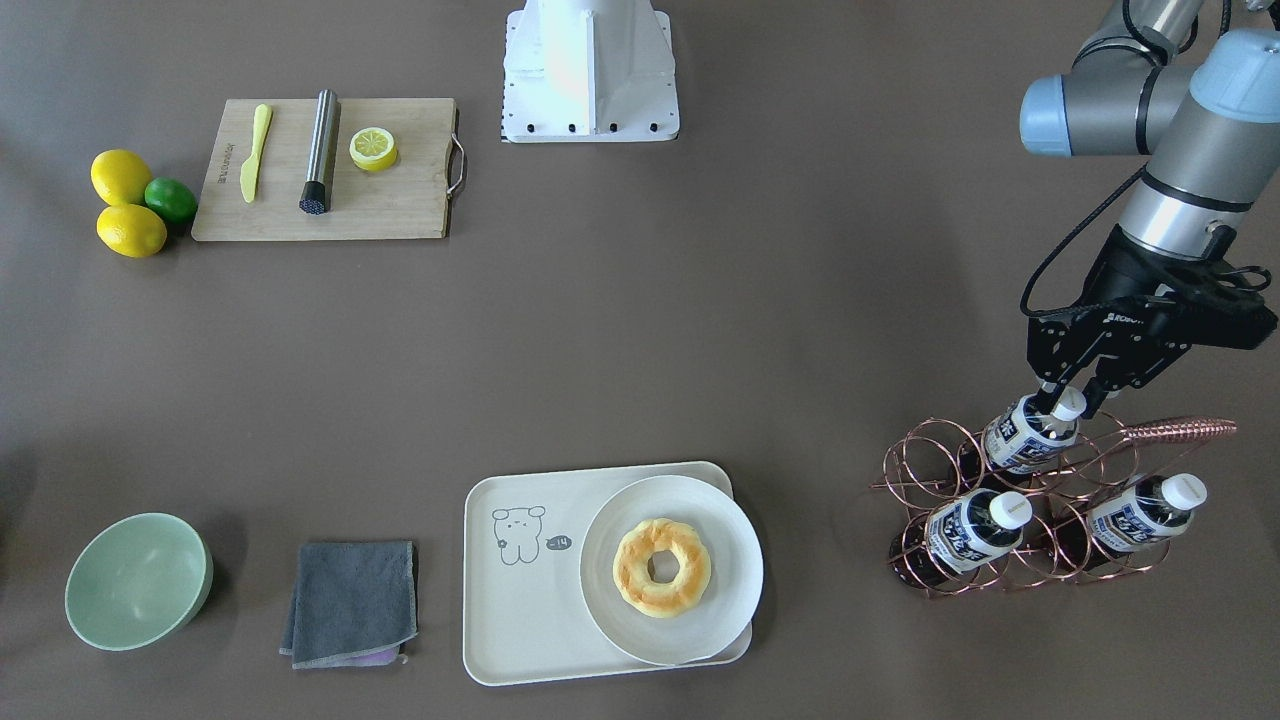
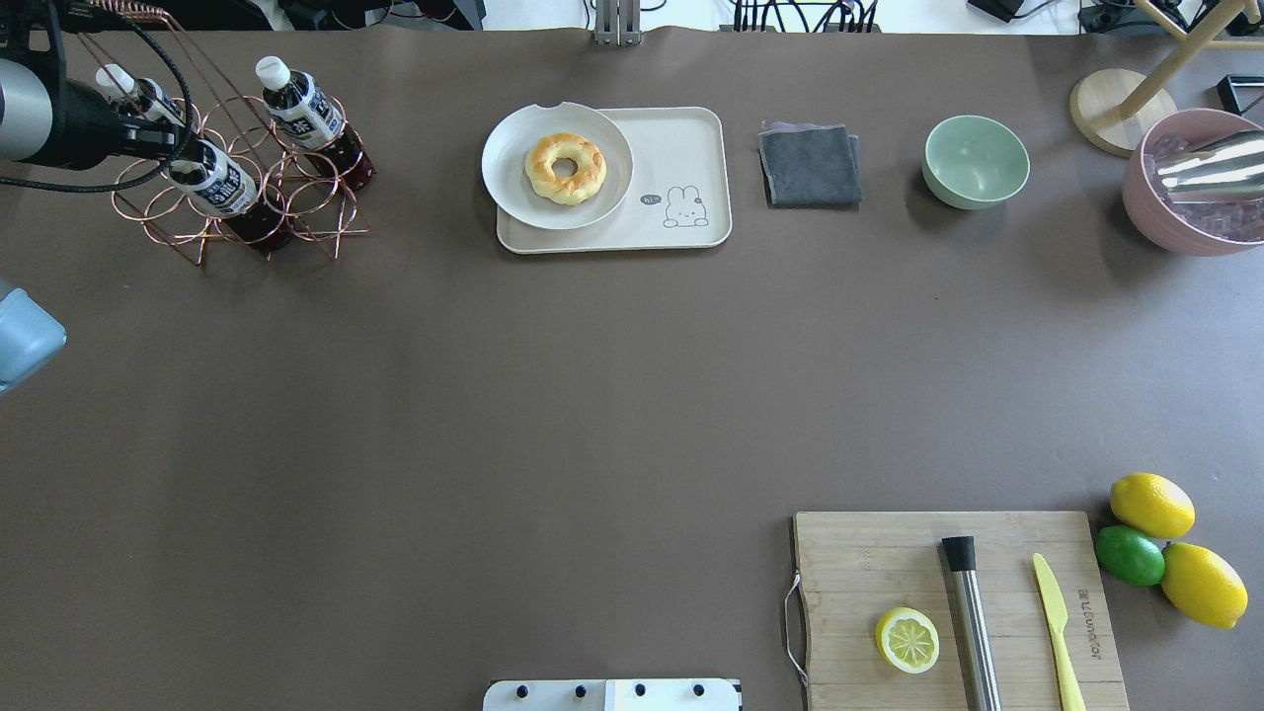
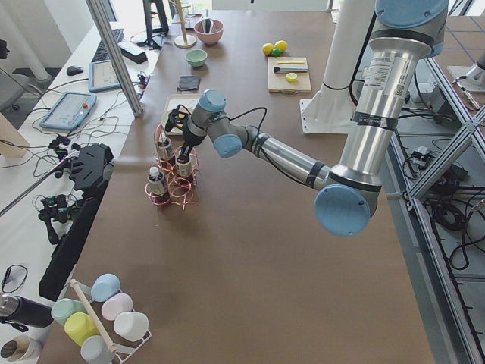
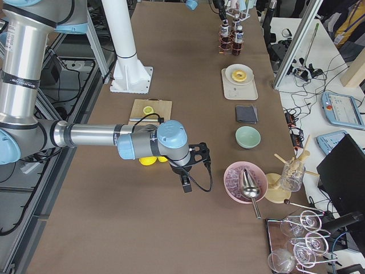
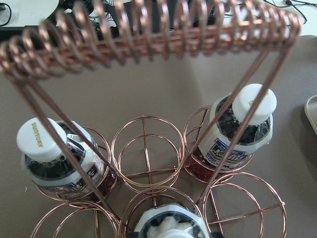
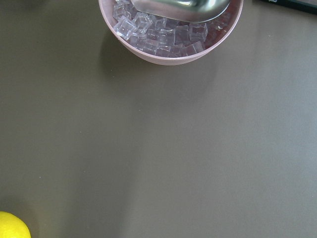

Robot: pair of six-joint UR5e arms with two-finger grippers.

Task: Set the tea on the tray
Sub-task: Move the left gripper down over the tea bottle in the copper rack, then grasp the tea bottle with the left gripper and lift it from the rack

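Three tea bottles stand in a copper wire rack [image 1: 1060, 480]: one at the robot's side [image 1: 1025, 435] and two behind it [image 1: 970, 530] [image 1: 1140, 515]. My left gripper [image 1: 1070, 400] is over the near bottle. Its fingers straddle the white cap with a small gap and are closing. The left wrist view shows that cap [image 5: 168, 225] at the bottom edge and the other two bottles [image 5: 54, 158] [image 5: 237, 134]. The cream tray [image 1: 520, 620] with the rabbit drawing lies mid-table. My right gripper [image 4: 185, 182] hangs far off near the ice bowl; I cannot tell whether it is open or shut.
A round white plate [image 1: 680, 490] with a doughnut [image 1: 662, 567] covers half the tray. A grey cloth [image 1: 350, 600] and a green bowl [image 1: 135, 580] lie beside it. A cutting board [image 1: 390, 200], lemons and a lime [image 1: 170, 198] lie opposite. The rack's coiled handle [image 5: 148, 34] arches above the bottles.
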